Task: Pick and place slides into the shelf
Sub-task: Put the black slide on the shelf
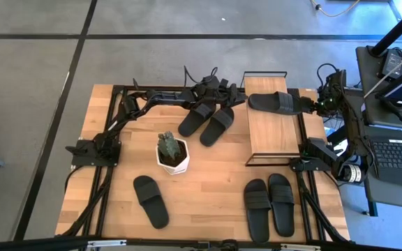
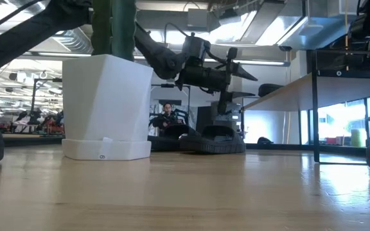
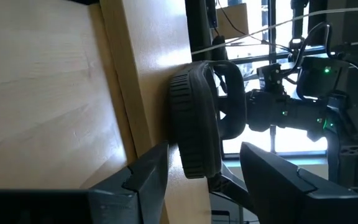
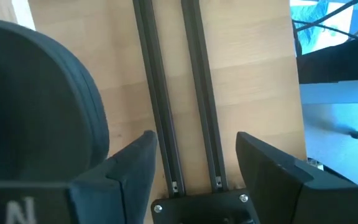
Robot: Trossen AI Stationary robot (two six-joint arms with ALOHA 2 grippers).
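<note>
1. The small shelf, a light wooden board on a thin black metal frame, stands at the table's right rear. One matte black slide sandal lies across its far end.
2. Five matching slides remain on the wooden tabletop: a pair just left of the shelf, a pair at the front right, and a single one at the front left.
3. The left gripper is stretched across the rear, above the nearer pair and beside the shelf, fingers part open and holding nothing.
4. The right gripper is at the table's right edge, fingers part open and empty.
5. A white pot with a cactus stands mid-table.
6. Judgement: one slide is placed, and both grippers are empty. The next move calls for the right gripper to push that slide further onto the shelf.
</note>
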